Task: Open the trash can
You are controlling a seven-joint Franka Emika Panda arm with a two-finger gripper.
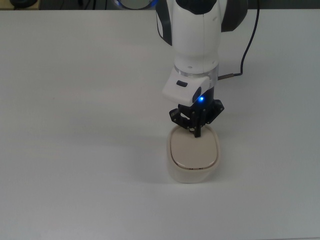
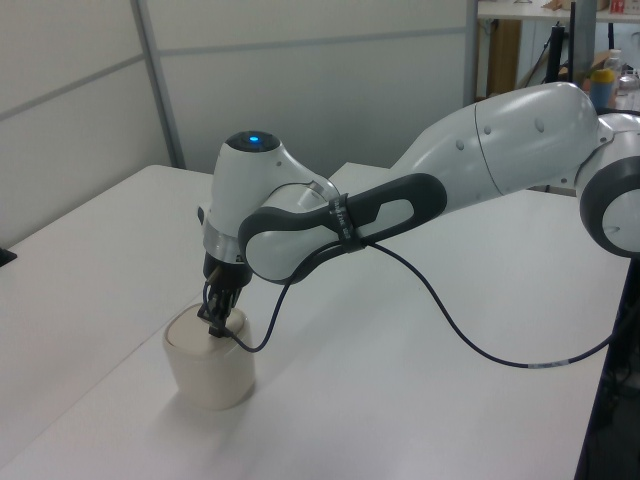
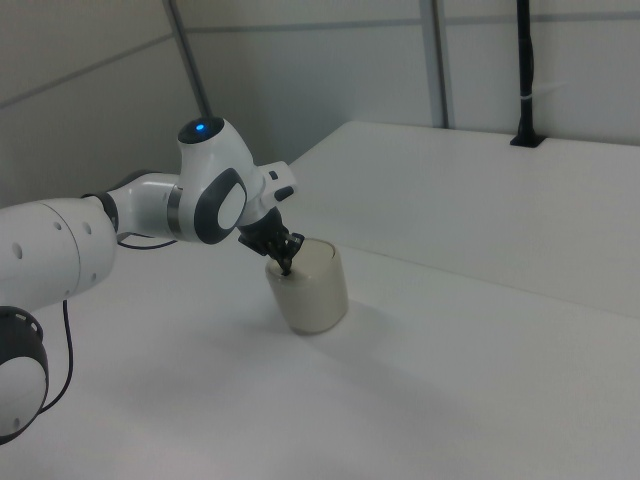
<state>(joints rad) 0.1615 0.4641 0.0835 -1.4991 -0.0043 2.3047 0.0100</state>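
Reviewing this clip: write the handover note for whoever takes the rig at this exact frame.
Gripper: fingers together, holding nothing, tips down on the near-arm edge of the lid, where the push button sits.
Trash can: upright on the white table, alone, directly under the arm.
Done: approach and contact at the button end.
Left: the lid is flat and closed; press until it pops up, then lift clear.
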